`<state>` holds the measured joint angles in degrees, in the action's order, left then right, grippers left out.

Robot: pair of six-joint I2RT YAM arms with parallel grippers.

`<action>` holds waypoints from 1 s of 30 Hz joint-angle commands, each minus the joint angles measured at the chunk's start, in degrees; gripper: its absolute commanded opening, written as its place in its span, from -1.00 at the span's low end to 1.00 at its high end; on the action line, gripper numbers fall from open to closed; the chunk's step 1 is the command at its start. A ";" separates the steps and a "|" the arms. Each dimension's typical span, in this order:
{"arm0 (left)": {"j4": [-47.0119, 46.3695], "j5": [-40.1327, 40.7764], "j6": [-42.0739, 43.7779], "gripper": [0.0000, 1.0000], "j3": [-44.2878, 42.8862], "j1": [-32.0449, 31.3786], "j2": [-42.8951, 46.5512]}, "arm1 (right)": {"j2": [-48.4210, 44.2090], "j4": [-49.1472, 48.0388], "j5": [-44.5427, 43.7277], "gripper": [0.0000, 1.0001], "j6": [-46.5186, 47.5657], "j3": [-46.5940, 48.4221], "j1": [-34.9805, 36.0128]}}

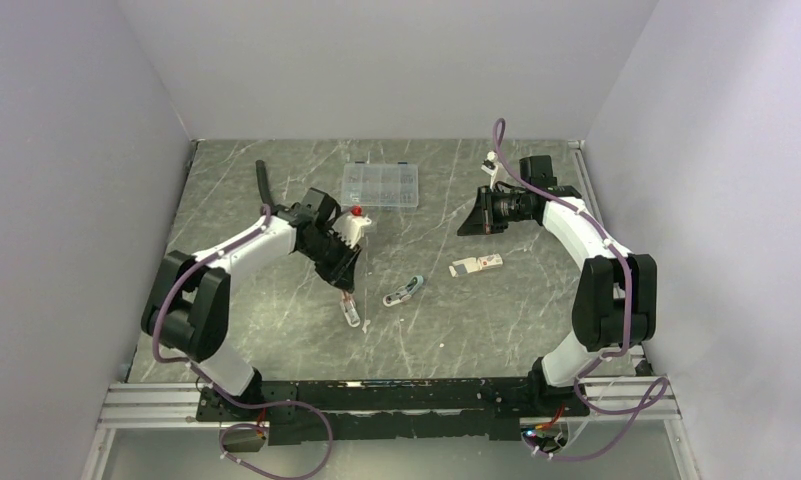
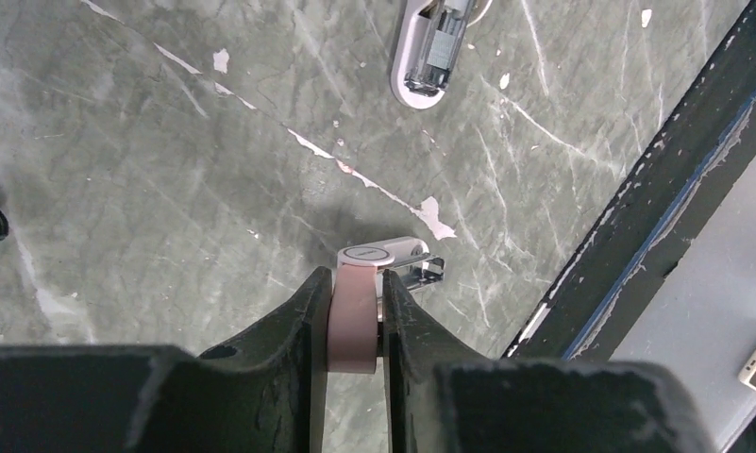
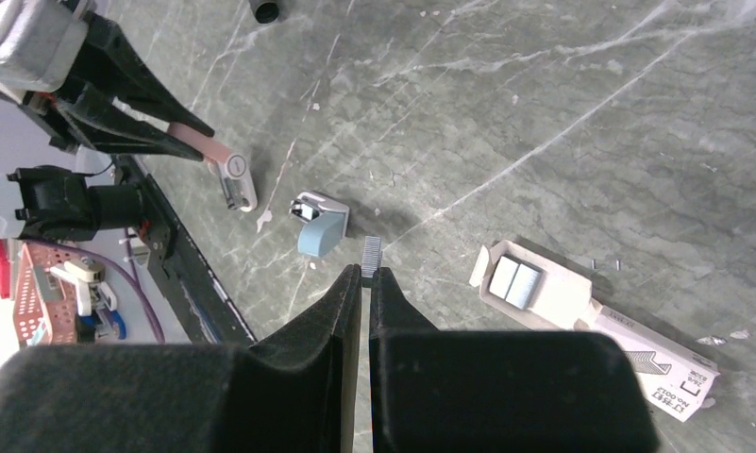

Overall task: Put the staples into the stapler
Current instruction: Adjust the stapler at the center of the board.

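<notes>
From the top view, the left pincer (image 1: pixel 345 296) reaches down to the pink stapler (image 1: pixel 350 311), which lies on the counter (image 1: pixel 276 330) left of the middle, toward the near edge. The blue stapler (image 1: pixel 404 291) lies just to the right of it, apart from it. A white carton (image 1: pixel 474 266) lies open further to the right. A clear plastic box (image 1: pixel 380 186) stands near the far edge, in the middle. The right pincer (image 1: pixel 466 226) hangs above the counter on the right half, toward the far edge; what it carries is too small to see here.

In the left wrist view, the left pincer (image 2: pixel 356 281) is closed on the pink stapler (image 2: pixel 353 330), one finger on each long side. The white and metal end of the stapler points away from the fingers and lies low on the counter (image 2: pixel 147 189). The blue stapler (image 2: pixel 428 57) shows at the top edge.

In the right wrist view, the right pincer (image 3: pixel 366 276) is pressed together on the staples (image 3: pixel 371 253), a short grey strip that stands out from between the fingertips. Beyond the strip, the blue stapler (image 3: pixel 317 225) lies on the counter (image 3: pixel 544 113), and the pink stapler (image 3: pixel 225 168) is further left in the left pincer (image 3: pixel 193 142). The carton (image 3: pixel 581 307) lies to the right with its flap open.
</notes>
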<state>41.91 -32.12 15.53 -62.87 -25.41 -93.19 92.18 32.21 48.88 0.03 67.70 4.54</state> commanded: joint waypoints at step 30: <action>22.69 3.38 85.73 0.54 -6.15 -6.85 1.99 | -3.70 -5.03 -0.90 -1.00 2.50 -2.90 -0.34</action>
<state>60.38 -33.95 88.95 -66.72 -28.29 -88.25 91.77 29.87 47.00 1.32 65.54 4.54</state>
